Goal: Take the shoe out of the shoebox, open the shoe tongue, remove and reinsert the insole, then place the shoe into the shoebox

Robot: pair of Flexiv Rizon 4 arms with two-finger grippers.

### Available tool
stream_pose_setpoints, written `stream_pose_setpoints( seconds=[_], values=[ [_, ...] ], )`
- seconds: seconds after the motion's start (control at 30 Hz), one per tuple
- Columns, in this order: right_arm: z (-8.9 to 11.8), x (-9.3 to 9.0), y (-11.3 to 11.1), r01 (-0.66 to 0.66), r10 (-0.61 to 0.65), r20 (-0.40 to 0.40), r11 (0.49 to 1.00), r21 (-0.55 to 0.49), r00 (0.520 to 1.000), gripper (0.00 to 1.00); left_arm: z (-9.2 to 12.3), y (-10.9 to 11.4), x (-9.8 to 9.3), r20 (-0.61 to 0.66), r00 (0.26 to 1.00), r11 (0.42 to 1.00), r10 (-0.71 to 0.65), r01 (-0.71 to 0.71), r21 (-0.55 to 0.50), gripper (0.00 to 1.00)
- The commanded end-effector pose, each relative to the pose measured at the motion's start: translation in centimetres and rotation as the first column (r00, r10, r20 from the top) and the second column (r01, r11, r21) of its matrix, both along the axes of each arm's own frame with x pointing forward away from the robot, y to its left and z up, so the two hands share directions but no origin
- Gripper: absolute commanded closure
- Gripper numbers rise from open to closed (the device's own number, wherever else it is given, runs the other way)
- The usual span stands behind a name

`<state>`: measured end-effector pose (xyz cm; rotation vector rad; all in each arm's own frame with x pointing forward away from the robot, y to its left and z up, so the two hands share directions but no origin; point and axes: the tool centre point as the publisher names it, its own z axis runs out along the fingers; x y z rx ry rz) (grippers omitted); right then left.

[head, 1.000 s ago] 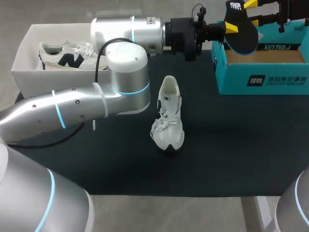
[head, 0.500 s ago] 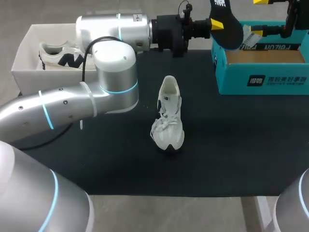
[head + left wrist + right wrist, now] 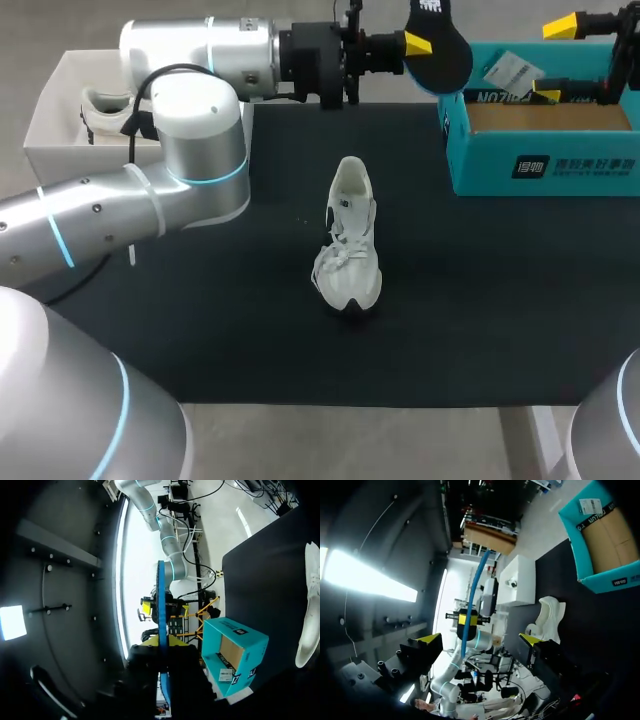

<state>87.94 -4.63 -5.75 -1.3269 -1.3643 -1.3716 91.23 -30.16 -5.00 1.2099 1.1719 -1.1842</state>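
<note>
A white shoe [image 3: 348, 240] stands on the black mat, toe toward me. My left arm reaches across the back of the table, and its gripper [image 3: 412, 45] is shut on a dark insole [image 3: 438, 55] with a blue underside, held in the air just left of the teal shoebox [image 3: 545, 140]. In the left wrist view the insole [image 3: 161, 605] shows edge-on between the fingers of that gripper [image 3: 162, 647]. My right gripper [image 3: 555, 60] hangs over the shoebox's back edge, open and empty, apart from the insole. In the right wrist view, the right gripper [image 3: 480, 640] faces the insole [image 3: 472, 590].
A white box [image 3: 45, 120] at the back left holds a second white shoe [image 3: 100, 105]. The teal shoebox [image 3: 605, 540] has a paper tag at its back rim. The left arm's elbow [image 3: 190, 140] hangs over the mat's left part.
The right gripper has opened and let go of the insole. The left arm has carried the insole leftward, away from the right gripper and the shoebox.
</note>
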Motion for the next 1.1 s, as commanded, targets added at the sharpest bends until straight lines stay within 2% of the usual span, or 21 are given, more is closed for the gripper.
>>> stream_pose_setpoints(
  seconds=[0.03,0.2,0.33,0.5,0.57,0.67,0.7,0.73,0.77,0.8,0.83,0.93,1.1],
  values=[
    [-0.3,-1.2,-0.7,0.008,-0.008,0.000,1.000,-0.004,1.000,0.00,-0.1,1.2,-0.5,-0.005,1.000,1.000,0.001,-0.001,0.016,1.00],
    [-0.4,-1.0,-0.9,0.013,-0.013,0.002,1.000,-0.005,1.000,0.00,-0.8,1.5,-0.9,-0.026,1.000,1.000,0.013,-0.014,-0.017,1.00],
    [-0.8,-1.2,-0.5,0.001,-0.001,-0.092,1.000,-0.002,0.996,0.00,-1.6,1.4,-1.3,-0.046,0.999,1.000,0.006,-0.006,-0.007,1.00],
    [-0.8,-1.2,-0.5,0.001,-0.001,-0.092,1.000,-0.002,0.996,0.00,-1.6,1.6,-1.2,-0.085,0.996,1.000,0.013,-0.014,-0.012,1.00],
    [-0.8,-1.2,-0.5,0.001,-0.001,-0.092,1.000,-0.002,0.996,0.00,-1.5,1.6,-1.1,-0.133,0.991,1.000,0.018,-0.018,0.000,1.00],
    [-0.8,-1.2,-0.5,0.001,-0.001,-0.092,1.000,-0.002,0.996,0.00,-1.3,1.5,-0.6,-0.312,0.950,0.999,0.021,-0.011,0.033,1.00],
    [-0.8,-1.2,-0.5,0.001,-0.001,-0.092,1.000,-0.002,0.996,0.00,-1.3,1.3,-0.4,-0.398,0.915,0.994,0.071,-0.031,0.105,1.00],
    [-0.8,-1.2,-0.5,0.001,-0.001,-0.092,1.000,-0.002,0.996,0.00,-1.2,1.3,-0.2,-0.503,0.862,0.994,0.056,-0.001,0.108,1.00],
    [-0.8,-1.2,-0.5,0.001,-0.001,-0.092,1.000,-0.002,0.996,0.00,-1.2,1.2,0.0,-0.581,0.809,0.984,0.088,0.021,0.178,1.00],
    [-0.8,-1.2,-0.5,0.001,-0.001,-0.092,1.000,-0.002,0.996,0.00,-1.3,1.1,0.1,-0.632,0.770,0.980,0.090,0.045,0.194,1.00],
    [-0.8,-1.2,-0.5,0.001,-0.001,-0.092,1.000,-0.002,0.996,0.00,-1.1,1.4,0.4,-0.754,0.655,0.991,0.047,0.067,0.120,1.00],
    [-0.8,-1.2,-0.5,0.001,-0.001,-0.092,1.000,-0.002,0.996,0.00,-1.3,1.5,1.0,-0.886,0.450,0.974,-0.110,0.227,-0.006,1.00],
    [-0.8,-1.2,-0.5,0.001,-0.001,-0.092,1.000,-0.002,0.996,0.00,-1.3,1.5,1.0,-0.886,0.450,0.974,-0.110,0.227,-0.006,1.00]
  ],
)
